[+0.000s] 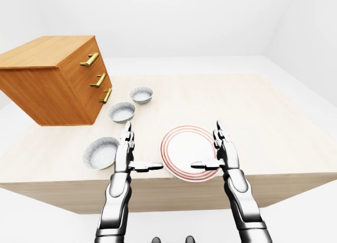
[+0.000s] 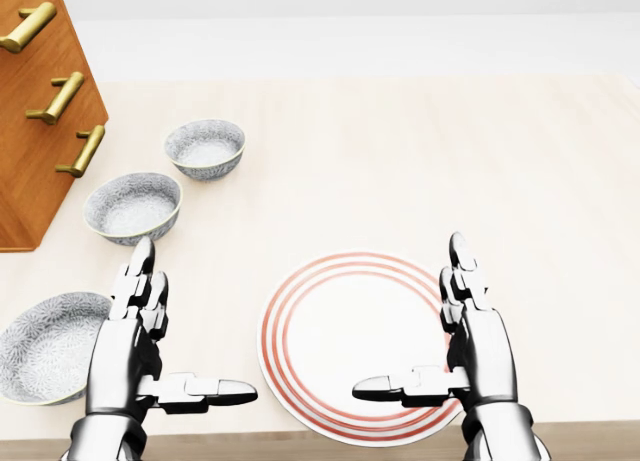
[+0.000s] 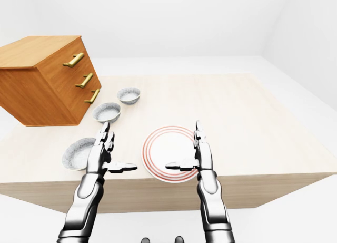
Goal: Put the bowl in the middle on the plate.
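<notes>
Head view: middle bowl (image 2: 132, 207) above splayed left hand (image 2: 138, 343); right hand (image 2: 476, 349) splayed over plate (image 2: 350, 316)

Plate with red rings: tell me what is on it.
Nothing lies on the plate; the middle bowl stands apart, upper left. The right hand covers part of the plate's rim.

Cabinet (image 2: 40, 111) just left of middle bowl (image 2: 132, 207) — free approach from right

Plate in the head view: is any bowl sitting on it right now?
No: the plate is bare, and the middle bowl stands on the table up and to its left.
</notes>
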{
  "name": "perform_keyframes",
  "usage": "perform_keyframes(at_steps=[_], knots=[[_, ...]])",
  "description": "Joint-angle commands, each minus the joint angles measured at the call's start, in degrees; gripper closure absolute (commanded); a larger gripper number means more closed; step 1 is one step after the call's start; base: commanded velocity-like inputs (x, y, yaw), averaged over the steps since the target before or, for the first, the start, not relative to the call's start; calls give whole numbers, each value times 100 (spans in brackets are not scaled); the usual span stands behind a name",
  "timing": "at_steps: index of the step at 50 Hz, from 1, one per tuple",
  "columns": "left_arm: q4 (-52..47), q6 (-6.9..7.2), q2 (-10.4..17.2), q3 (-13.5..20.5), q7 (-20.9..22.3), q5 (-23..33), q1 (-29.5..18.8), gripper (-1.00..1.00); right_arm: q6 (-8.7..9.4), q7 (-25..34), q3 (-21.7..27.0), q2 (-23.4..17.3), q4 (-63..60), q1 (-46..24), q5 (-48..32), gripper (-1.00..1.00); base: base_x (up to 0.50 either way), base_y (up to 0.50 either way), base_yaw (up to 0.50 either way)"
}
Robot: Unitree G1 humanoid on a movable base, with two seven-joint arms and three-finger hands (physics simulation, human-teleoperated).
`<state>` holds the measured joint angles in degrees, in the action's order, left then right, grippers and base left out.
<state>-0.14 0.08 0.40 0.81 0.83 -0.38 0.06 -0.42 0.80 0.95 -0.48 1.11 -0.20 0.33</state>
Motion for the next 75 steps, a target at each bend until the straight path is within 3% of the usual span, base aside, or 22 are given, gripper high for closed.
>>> perform_keyframes(at_steps=[1, 10, 14, 18, 20, 21, 27, 32, 34, 37, 38, 41, 45, 54, 57, 58, 60, 62, 65, 72, 75], knots=[[8, -6, 63, 129, 127, -54, -2, -100, -60, 108, 145, -78, 215, -47, 32, -100, 0, 0, 0], [-37, 40, 63, 130, 128, -60, 3, -100, -114, 102, 206, -111, 379, -145, 44, -100, 0, 0, 0], [32, -14, 68, 139, 136, -63, -11, -100, -65, 81, 224, -127, 321, -145, 37, -100, 0, 0, 0], [-57, 46, 65, 130, 134, -60, 16, -100, -10, 67, 244, -143, 238, -131, 19, -100, 0, 0, 0], [26, -15, 66, 137, 135, -59, -7, -100, -17, 63, 260, -155, 237, -130, 0, -100, 0, 0, 0], [-8, 7, 67, 134, 135, -57, 6, -100, 2, 51, 261, -169, 196, -123, -41, -100, 0, 0, 0], [-78, 59, 62, 131, 124, -51, 27, -100, 510, 19, 363, -227, -572, 39, -206, -100, 0, 0, 0], [81, -55, 69, 148, 125, -53, -21, -100, 511, 42, 450, -217, -598, 55, -189, -100, 0, 0, 0], [-37, 24, 65, 138, 120, -57, 16, -100, 542, 44, 478, -232, -743, 79, -204, -100, 0, 0, 0], [-7, 2, 67, 141, 122, -56, 6, -100, 542, 76, 537, -255, -1043, 147, -225, -100, 0, 0, 0], [74, -51, 71, 147, 125, -55, -20, -100, 542, 88, 595, -268, -1012, 145, -206, -100, 0, 0, 0], [-1, 2, 68, 139, 112, -45, 3, -100, 542, 241, 828, -228, -1715, 409, 164, -100, 0, 0, 0], [63, -51, 70, 137, 110, -28, -9, -100, 542, 352, 1034, -313, -2263, 498, 77, -100, 0, 0, 0], [133, -94, 71, 139, 99, -17, -36, -100, 542, 740, 1565, -355, -2703, 611, 281, -100, 0, 0, 0], [63, -45, 69, 132, 97, -14, -16, -100, 542, 865, 1891, -368, -2949, 671, 405, -100, 0, 0, 0], [164, -115, 73, 141, 97, -11, -51, -100, 542, 911, 2017, -371, -2929, 686, 457, -100, 0, 0, 0], [64, -34, 69, 133, 94, -13, -25, -100, 542, 995, 2288, -381, -2995, 732, 603, -100, 0, 0, 0], [142, -100, 70, 133, 95, -7, -42, -100, 542, 1064, 2416, -385, -3088, 773, 631, -100, 0, 0, 0], [-23, 4, 63, 119, 92, -1, 20, -100, 542, 1131, 2742, -373, -3112, 810, 764, -100, 0, 0, 0], [-1, -5, 64, 120, 87, 7, 7, -100, 542, 1232, 3356, -417, -3131, 878, 1014, -100, 0, 0, 0], [149, -107, 69, 142, 88, -7, -39, -100, 542, 1259, 3667, -418, -3204, 916, 1214, -100, 0, 0, 0]])
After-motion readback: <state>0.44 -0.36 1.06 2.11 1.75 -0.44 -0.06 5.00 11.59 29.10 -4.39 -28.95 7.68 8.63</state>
